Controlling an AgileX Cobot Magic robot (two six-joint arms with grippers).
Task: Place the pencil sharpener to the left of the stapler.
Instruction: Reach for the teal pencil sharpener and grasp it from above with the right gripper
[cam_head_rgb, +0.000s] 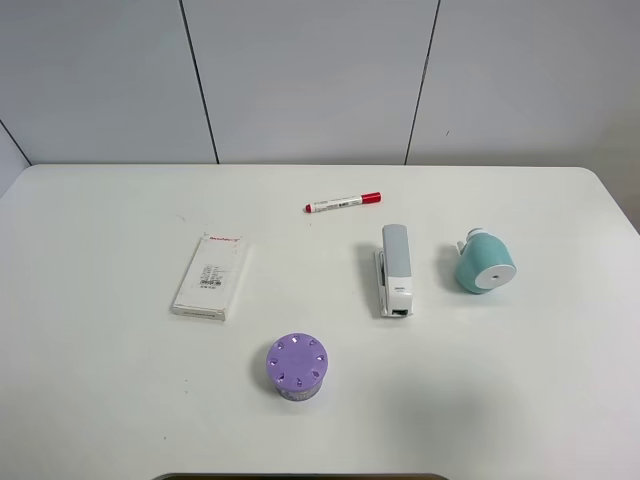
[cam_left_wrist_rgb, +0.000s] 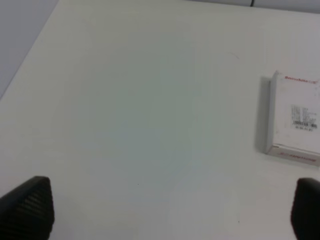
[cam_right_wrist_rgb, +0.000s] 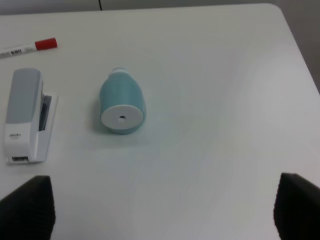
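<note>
**Exterior high view: pencil sharpener lies to the right of the stapler on a white tabletop**

Going from left to right across the tabletop, a flat white box with small print on its top comes first, lying left of centre. Next is a purple round cylinder with holes in its top, standing near the front edge. Farther back, near the middle, lies a white marker with its red cap pointing right. Right of centre is the slim grey and white stapler, lying with its length running from back to front. Just beside it on the right, not touching, the teal pencil sharpener lies on its side. Its flat white round face is turned toward the front edge, and its narrow end with the small white knob points to the back.

The left wrist view shows the left claw spread wide over bare tabletop and holding nothing, with the white box off to one side.

The right wrist view shows the right claw also spread wide and holding nothing. It hovers on the near side of the sharpener, well apart from it, and the stapler and the marker's red cap lie beyond.
</note>
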